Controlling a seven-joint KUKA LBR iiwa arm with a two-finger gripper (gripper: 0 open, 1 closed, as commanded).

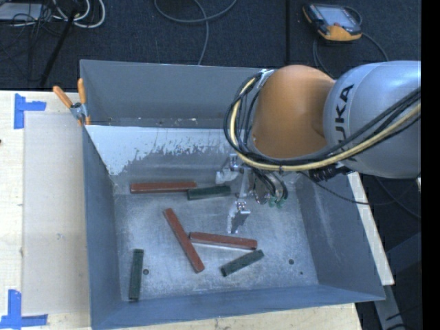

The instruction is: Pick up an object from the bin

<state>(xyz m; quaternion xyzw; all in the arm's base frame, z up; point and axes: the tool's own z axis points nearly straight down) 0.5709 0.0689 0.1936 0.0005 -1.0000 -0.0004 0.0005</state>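
**Claw poised over a scatter of flat sticks**

The claw [239,220] hangs low in the middle of the grey bin [137,108]. Whether it stands apart or together I cannot tell from this angle, and nothing shows clamped in it.

Nearest to it is the level red-brown stick [223,240], which lies on the bin floor just in front of the claw's tip. The short dark green stick [208,193] lies just behind and to the left. The slanted red-brown stick [183,240] touches or crosses the level one at its left end. The front dark green stick [242,262] lies close beside them. The back red-brown stick [163,186] and the far-left dark green stick [136,275] lie well apart from the claw.

These sticks look thin, stiff and light, probably wood or plastic, and they lie flat on the metal. I judge that a flat piece will slide or tip rather than lift unless it is taken across its narrow width near mid-length. On the level stick, the free right half looks the safer place, clear of the slanted one.

The letters "UKA" can be read on the arm [385,115], with the start of the word hidden by the cables. No writing shows on the sticks.
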